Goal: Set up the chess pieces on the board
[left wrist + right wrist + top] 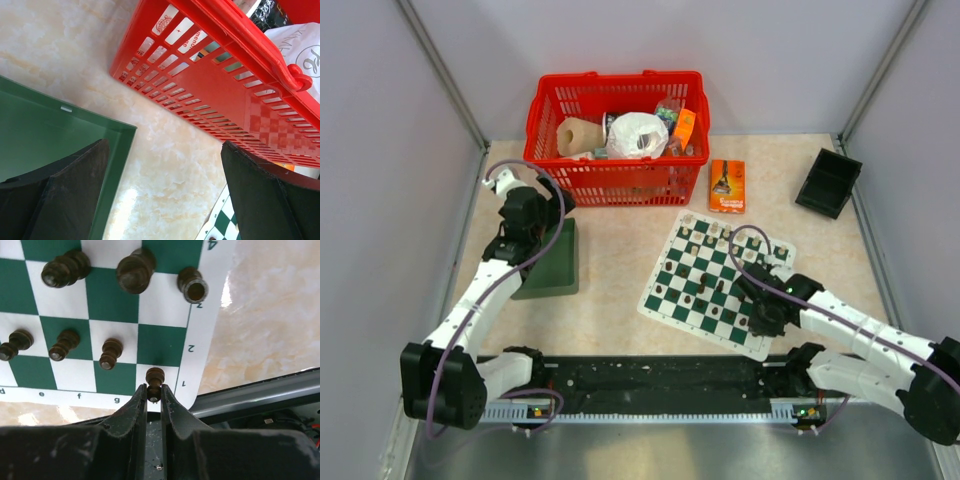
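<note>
right claw (154,392) low at board (155,345) corner, tight around dark pawn (154,376); left claw (165,145) agape, empty

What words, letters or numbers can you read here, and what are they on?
"e", "f", "g": along the board border, bottom edge in the right wrist view.
"1", "2", "4": same border, side edge.
Orange box: print too blurred to read.
Labels inside red basket: cut off, unreadable.
</note>
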`<state>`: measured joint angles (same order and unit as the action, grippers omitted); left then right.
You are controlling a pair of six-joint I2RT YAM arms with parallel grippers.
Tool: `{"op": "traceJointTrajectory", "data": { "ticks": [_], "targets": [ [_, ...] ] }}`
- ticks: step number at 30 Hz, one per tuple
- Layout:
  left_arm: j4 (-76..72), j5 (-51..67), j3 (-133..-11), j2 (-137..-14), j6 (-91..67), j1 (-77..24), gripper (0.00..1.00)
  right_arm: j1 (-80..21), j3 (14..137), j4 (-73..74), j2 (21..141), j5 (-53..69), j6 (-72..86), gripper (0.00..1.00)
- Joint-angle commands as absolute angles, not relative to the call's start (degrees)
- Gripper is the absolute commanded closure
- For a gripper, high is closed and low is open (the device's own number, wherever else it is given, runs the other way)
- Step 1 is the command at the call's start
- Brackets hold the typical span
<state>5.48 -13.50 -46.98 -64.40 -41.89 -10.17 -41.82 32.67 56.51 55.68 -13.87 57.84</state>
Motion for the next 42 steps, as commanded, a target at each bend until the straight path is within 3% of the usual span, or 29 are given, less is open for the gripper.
{"op": "traceJointTrajectory", "data": {
  "ticks": [1,19,42],
  "targets": [
    [1.9,-12.7,-46.8,-65.2,-41.8,-9.8,0.01,-41.4,35.3,59.9,54.2,-19.5,62.8,0.93],
    [1.9,-12.3,-47.5,-65.2,-41.7,-9.8,0.01,-40.7,33.5,52.8,57.9,-21.4,62.8,0.92],
    [2.3,-12.7,-47.3,-65.2,-41.4,-9.6,0.01,-40.6,35.7,56.3,58.4,-22.7,62.9,0.91]
  ]
}}
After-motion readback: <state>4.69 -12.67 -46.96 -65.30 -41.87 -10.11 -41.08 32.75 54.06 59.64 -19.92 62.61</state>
